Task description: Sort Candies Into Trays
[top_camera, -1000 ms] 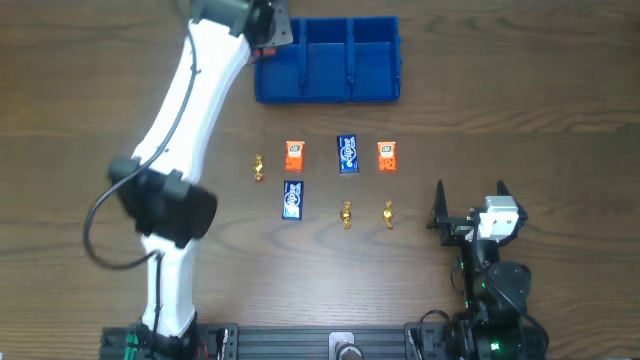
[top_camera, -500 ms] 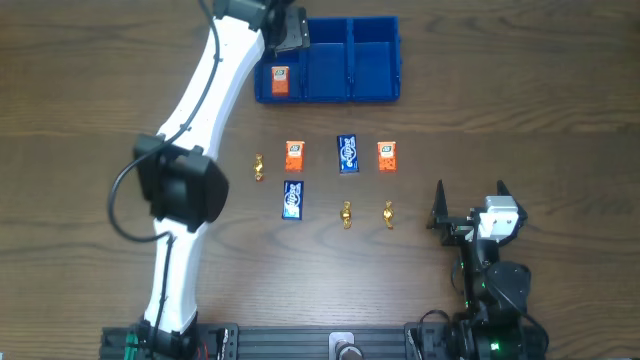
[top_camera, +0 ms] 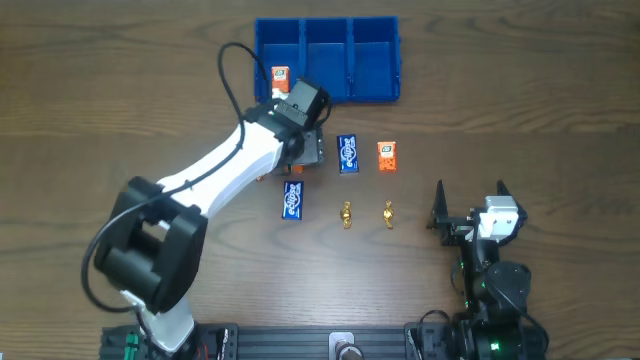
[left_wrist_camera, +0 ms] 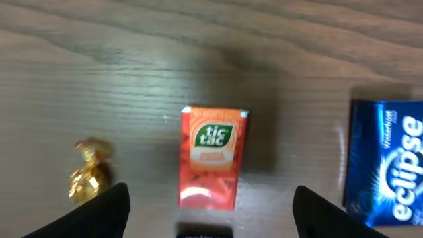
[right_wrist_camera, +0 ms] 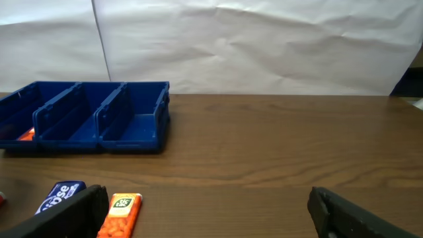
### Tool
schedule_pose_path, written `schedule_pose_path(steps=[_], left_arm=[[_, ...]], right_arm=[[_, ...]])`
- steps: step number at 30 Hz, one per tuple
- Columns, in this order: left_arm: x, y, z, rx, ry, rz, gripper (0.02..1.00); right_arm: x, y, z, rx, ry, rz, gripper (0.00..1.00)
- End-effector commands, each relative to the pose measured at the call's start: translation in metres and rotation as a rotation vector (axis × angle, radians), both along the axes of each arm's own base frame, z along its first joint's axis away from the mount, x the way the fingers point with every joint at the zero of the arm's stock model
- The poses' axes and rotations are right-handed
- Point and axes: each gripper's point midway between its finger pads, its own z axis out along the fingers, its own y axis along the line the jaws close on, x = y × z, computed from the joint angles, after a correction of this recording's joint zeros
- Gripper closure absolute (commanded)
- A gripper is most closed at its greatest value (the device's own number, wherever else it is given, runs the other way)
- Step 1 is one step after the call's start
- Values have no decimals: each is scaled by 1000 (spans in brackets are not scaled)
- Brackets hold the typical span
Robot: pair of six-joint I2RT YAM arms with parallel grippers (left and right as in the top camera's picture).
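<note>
The table [top_camera: 560, 90] is dark brown wood with a long, streaky grain. Behind its far edge hangs a creased white sheet [right_wrist_camera: 264, 46] as a backdrop.

Closest to the arms' bases, the right gripper [top_camera: 470, 205] sits high over bare wood at the right side. Its two black fingers are spread wide, holding nothing and touching nothing. Farther in, the left gripper [left_wrist_camera: 210, 192] hangs over the candies, also spread wide and empty. An orange box [left_wrist_camera: 213, 157] lies flat on the wood under the gap between the fingers, and neither finger touches it.

In the nearer row lie a blue pack [top_camera: 293, 199], flat, glossy and rectangular, then a gold candy [top_camera: 346, 214] and a second gold candy [top_camera: 388, 213], both small and wrapped in crinkled foil with twisted ends. In the next row, the orange box under the left gripper lies between a third gold candy [left_wrist_camera: 89, 180] and a second blue pack [top_camera: 347, 153]. A second orange box [top_camera: 387, 156], a small hard case with a white cap end, lies past that pack.

Farthest off stands the tray [top_camera: 350, 97], smooth blue plastic with three open compartments side by side. A third orange box [top_camera: 281, 77] lies in its left compartment.
</note>
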Motion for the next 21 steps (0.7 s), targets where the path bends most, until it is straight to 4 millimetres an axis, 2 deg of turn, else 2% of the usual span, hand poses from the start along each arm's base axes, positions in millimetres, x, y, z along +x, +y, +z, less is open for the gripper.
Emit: schedule_pose_path(steps=[1, 5, 10, 13, 15, 18, 19, 20, 21], left_arm=[[-1, -10, -24, -28, 54, -4, 237], [-4, -8, -40, -7, 89, -3, 253], [-7, -5, -52, 10, 116, 1, 318], [-5, -2, -54, 11, 119, 9, 584], [-5, -1, -54, 11, 119, 13, 715], [-2, -2, -51, 4, 106, 12, 733], [5, -6, -39, -14, 74, 12, 733], [13, -8, -18, -31, 20, 15, 733], [25, -9, 15, -44, -64, 8, 739]], right_arm=[[0, 2, -1, -15, 1, 9, 3], [0, 2, -1, -15, 1, 9, 3], [0, 2, -1, -15, 1, 9, 3], [0, 2, -1, -15, 1, 9, 3], [0, 2, -1, -15, 1, 9, 3], [0, 2, -1, -15, 1, 9, 3], [0, 2, -1, -15, 1, 9, 3], [0, 2, -1, -15, 1, 9, 3], [0, 2, -1, -15, 1, 9, 3]])
